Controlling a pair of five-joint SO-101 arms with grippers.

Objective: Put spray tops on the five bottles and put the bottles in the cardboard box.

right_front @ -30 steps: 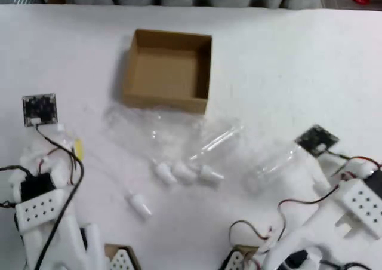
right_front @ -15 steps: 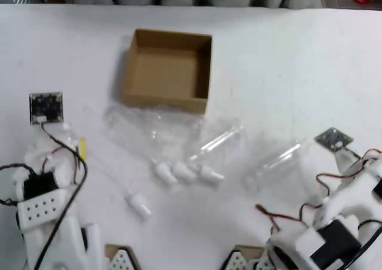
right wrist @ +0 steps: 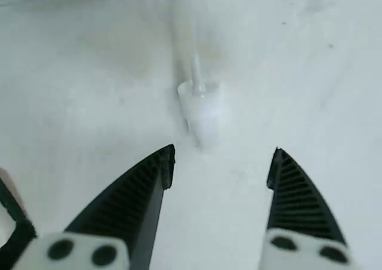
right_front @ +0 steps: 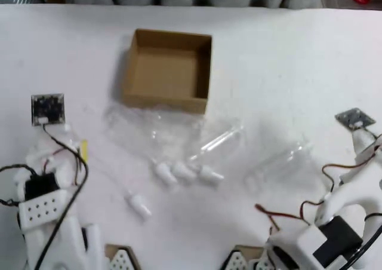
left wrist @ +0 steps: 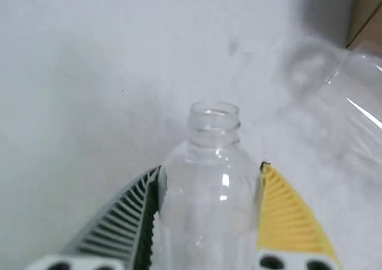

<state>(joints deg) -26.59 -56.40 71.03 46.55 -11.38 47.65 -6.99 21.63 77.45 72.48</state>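
My left gripper [left wrist: 210,169] is shut on the body of a clear, uncapped bottle [left wrist: 209,192], its open neck pointing away from the wrist. In the high view this gripper [right_front: 64,147] sits at the table's left side. My right gripper [right wrist: 222,152] is open just above the table, and one white spray top [right wrist: 202,110] lies slightly beyond its black fingertips. The right arm [right_front: 352,186] is at the lower right. Several clear bottles [right_front: 179,132] lie in front of the empty cardboard box [right_front: 170,70], and another bottle [right_front: 277,159] lies farther right. Three spray tops [right_front: 185,173] lie together; one more spray top [right_front: 138,204] lies apart.
The table [right_front: 286,61] is white. Both arm bases stand along the near edge [right_front: 239,261], with loose wires beside the right one. Another clear bottle [left wrist: 352,103] lies close to the held one in the left wrist view.
The right arm has swung to the right, away from the lone bottle at centre right. The left arm has barely shifted and keeps its hold on the bottle.
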